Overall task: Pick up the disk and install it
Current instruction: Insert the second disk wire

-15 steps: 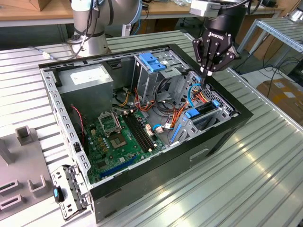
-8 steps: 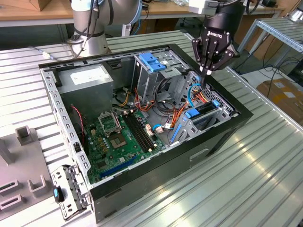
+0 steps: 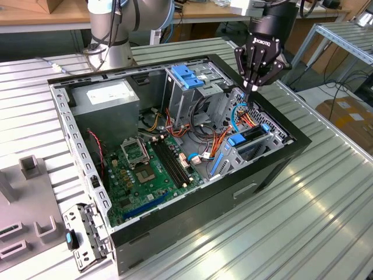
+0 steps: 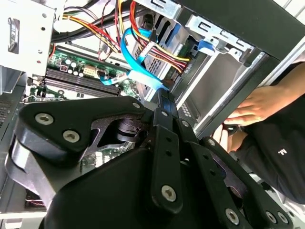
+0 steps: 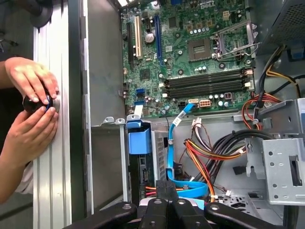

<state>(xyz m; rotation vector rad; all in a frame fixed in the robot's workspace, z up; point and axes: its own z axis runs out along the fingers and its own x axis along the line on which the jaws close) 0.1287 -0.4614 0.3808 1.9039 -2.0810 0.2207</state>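
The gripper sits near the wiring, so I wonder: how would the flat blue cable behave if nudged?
Probably floppy: the blue cable curves and loops loosely in the first wrist view, so it should bend aside. Likely light, being a thin flat ribbon. It might snag, since it runs among red and yellow wires beside the gripper.

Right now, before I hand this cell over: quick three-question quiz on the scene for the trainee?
1. True or false: the tool hangs over the motherboard.
2. The person's hands are: A) inside the case; B) on the table outside the case; C) on the tool.
3. What colour is the flat cable running just ahead of the tool's tip in the first wrist view?

Key: 1 false, it hangs over the drive-bay end, at the exterior view's right. 2 B. 3 blue.
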